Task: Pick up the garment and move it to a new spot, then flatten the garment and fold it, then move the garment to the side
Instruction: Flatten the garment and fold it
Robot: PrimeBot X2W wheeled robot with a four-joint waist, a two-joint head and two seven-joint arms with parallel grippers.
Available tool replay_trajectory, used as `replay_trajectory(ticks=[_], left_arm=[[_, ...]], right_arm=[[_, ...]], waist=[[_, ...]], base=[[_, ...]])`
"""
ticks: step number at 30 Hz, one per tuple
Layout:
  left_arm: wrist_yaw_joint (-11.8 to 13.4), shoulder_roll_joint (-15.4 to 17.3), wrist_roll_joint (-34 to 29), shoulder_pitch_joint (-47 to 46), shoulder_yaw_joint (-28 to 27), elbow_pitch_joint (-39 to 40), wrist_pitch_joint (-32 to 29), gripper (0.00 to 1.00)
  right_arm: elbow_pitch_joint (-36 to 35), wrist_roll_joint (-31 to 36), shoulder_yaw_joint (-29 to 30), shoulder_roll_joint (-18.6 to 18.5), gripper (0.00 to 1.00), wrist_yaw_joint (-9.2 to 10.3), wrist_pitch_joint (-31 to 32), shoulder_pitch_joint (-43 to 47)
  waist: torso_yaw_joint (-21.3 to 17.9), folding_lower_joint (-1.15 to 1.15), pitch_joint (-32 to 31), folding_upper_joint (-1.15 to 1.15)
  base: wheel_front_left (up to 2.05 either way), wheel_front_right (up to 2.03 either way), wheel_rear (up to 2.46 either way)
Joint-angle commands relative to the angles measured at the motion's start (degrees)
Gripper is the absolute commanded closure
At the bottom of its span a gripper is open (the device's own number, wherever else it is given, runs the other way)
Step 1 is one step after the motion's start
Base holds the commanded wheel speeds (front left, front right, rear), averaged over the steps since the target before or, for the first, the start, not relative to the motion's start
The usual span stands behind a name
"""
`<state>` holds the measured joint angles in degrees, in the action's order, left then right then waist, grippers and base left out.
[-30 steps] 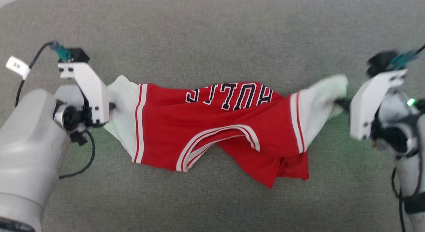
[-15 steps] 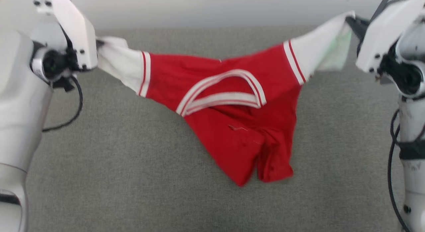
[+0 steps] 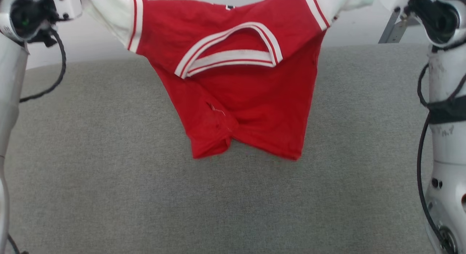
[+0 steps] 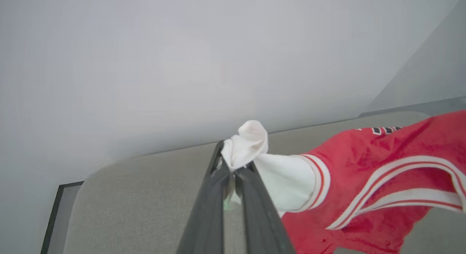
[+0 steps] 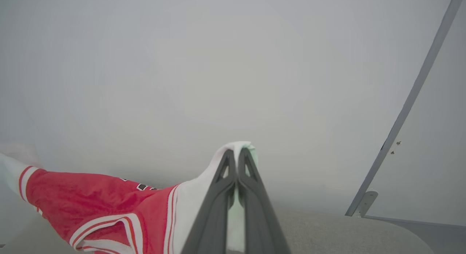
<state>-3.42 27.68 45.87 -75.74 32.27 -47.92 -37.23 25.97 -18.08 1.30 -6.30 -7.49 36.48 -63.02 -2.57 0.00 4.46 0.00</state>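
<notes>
The red garment [image 3: 240, 94] hangs in the air between my two arms, stretched by its white sleeves. Its striped collar faces me and its bunched lower hem dangles just above the grey padded surface [image 3: 109, 181]. In the left wrist view my left gripper [image 4: 233, 166] is shut on the bunched end of one white sleeve [image 4: 251, 141]. In the right wrist view my right gripper [image 5: 236, 155] is shut on the other white sleeve [image 5: 189, 203]. A bit of the black lettering [image 4: 386, 130] peeks out on the far side.
The grey padded surface ends at a pale wall [image 3: 356, 28] behind it. A thin grey metal strut [image 5: 411, 101] leans against the wall at the back right. My pale forearms [image 3: 446, 137] stand at both edges of the head view.
Both grippers have risen with the sleeves, lifting the garment off the surface until it hangs. The lettering has swung to the far side. The head camera has tilted up.
</notes>
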Motion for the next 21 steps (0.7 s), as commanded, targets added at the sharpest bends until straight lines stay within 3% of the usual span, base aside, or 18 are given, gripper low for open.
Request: replay_trajectory(ticks=[1,11,21], left_arm=[[0.14,0.33,-0.67,-1.39,0.15,-0.33,0.82,1.00],[0.47,-0.29,-1.95,-6.01,-0.22,-2.06,5.10,1.00],[0.99,-1.94,-6.03,-16.90,-0.38,-5.71,18.54,1.00]], right_arm=[[1.45,0.27,-0.32,0.39,1.00,-0.01,-1.00,-2.07],[8.51,1.44,-2.77,0.62,1.00,-0.01,-6.39,-9.28],[20.69,5.72,-5.23,0.34,1.00,-0.01,-23.34,-21.41]], waist=[[-0.26,0.00,-0.25,0.00],[-0.77,0.00,1.87,0.00],[-1.25,0.00,12.73,0.00]], base=[[0.00,0.00,0.00],[0.00,0.00,0.00],[0.00,0.00,0.00]])
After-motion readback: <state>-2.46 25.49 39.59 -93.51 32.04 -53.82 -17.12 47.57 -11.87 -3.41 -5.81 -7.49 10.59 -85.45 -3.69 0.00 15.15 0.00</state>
